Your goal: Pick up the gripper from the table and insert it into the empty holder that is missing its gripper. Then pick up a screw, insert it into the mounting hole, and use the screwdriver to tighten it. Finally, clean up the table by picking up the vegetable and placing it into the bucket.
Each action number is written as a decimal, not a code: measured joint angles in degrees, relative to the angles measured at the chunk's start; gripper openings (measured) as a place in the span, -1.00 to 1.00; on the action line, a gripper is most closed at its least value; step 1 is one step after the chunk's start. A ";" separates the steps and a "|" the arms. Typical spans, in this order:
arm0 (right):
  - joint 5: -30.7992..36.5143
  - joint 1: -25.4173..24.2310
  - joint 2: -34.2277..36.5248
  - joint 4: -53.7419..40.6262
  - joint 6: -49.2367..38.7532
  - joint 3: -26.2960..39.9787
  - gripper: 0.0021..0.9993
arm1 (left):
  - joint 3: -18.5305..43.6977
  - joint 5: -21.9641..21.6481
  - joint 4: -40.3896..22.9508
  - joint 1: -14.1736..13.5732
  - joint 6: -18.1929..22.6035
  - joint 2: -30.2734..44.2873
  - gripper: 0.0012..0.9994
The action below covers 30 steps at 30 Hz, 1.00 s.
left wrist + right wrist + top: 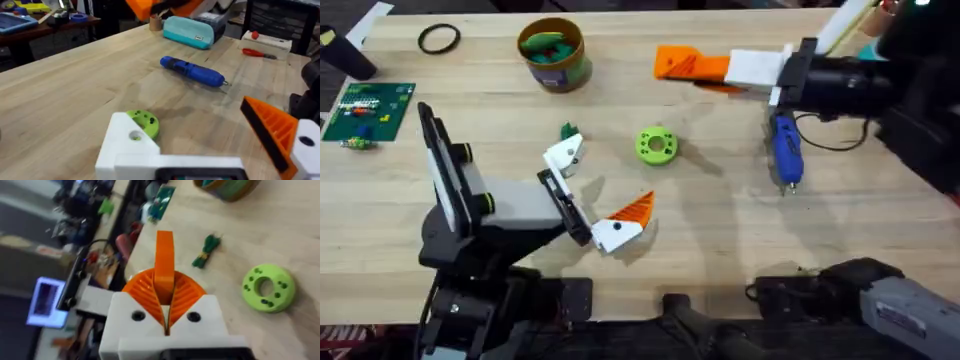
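Overhead: left gripper [588, 195] fingers spread, bare white holder [564, 156] near tiny dark-green vegetable [568, 131]; right gripper [670, 64] fingers pressed together above tabletop [720, 230].

centre: green disc [656, 145] blocks | right: screwdriver [785, 150] lies front to back | front edge: bare table [720, 250]

Blue screwdriver [785, 152] lies flat; green-banded bucket [552, 53] upright, well apart.
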 joint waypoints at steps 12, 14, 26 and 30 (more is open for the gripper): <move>-23.19 -1.01 20.57 10.03 -0.09 -0.35 -0.99 | 0.00 -0.01 0.01 0.00 -0.01 -0.02 0.97; -25.87 -1.01 23.56 12.40 -0.26 -0.38 -0.99 | 0.00 -0.01 0.00 0.00 0.00 -0.01 0.97; -32.09 -0.27 25.87 13.82 2.59 -0.40 -0.99 | 0.00 0.00 0.00 0.00 0.00 -0.01 0.97; -32.81 -0.27 25.97 21.53 6.82 -1.88 -0.99 | 0.00 0.00 0.00 0.00 -0.01 0.00 0.97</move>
